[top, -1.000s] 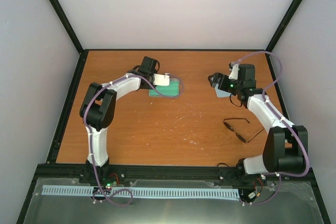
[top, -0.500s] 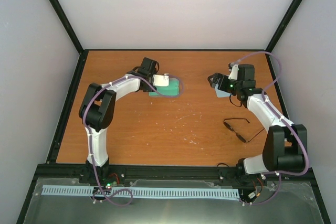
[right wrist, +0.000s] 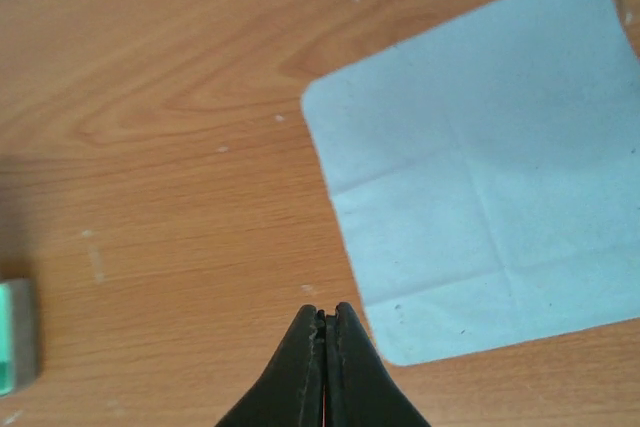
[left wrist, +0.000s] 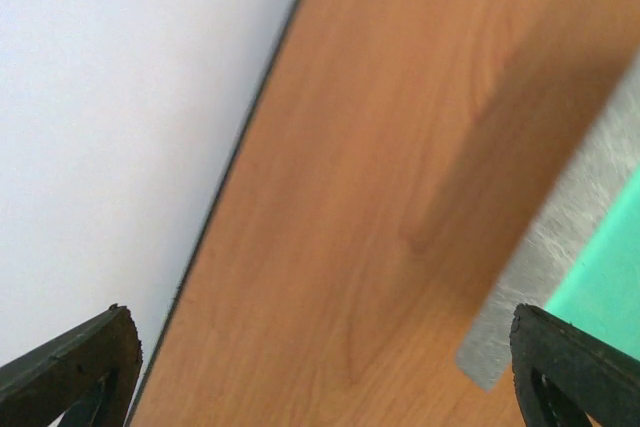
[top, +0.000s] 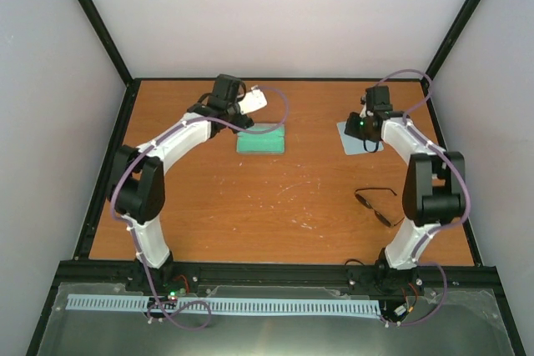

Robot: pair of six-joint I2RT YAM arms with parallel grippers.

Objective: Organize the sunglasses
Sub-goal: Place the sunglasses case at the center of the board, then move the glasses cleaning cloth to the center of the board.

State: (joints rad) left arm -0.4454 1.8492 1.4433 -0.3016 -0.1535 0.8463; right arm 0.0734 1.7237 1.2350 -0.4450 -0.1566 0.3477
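Note:
The sunglasses (top: 377, 206), thin black wire with dark lenses, lie on the wooden table at the right front, apart from both arms. My left gripper (top: 250, 101) hovers behind the case, its jaws wide open with only bare wood between them (left wrist: 320, 332). Beside the right fingertip (left wrist: 575, 372) the case's grey edge (left wrist: 560, 267) shows. My right gripper (top: 365, 134) is over the pale blue cloth (top: 349, 141). In the right wrist view it is shut (right wrist: 325, 322) on nothing, just off the near left corner of the cloth (right wrist: 480, 167).
The grey case with green lining (top: 260, 139) lies open at the back middle, and a sliver of it shows at the left edge (right wrist: 14, 347). The black table frame (top: 129, 89) and white walls close in the back and sides.
My left gripper opened wide and lifted straight up. My right gripper closed with nothing in it, and its arm came down over the cloth.

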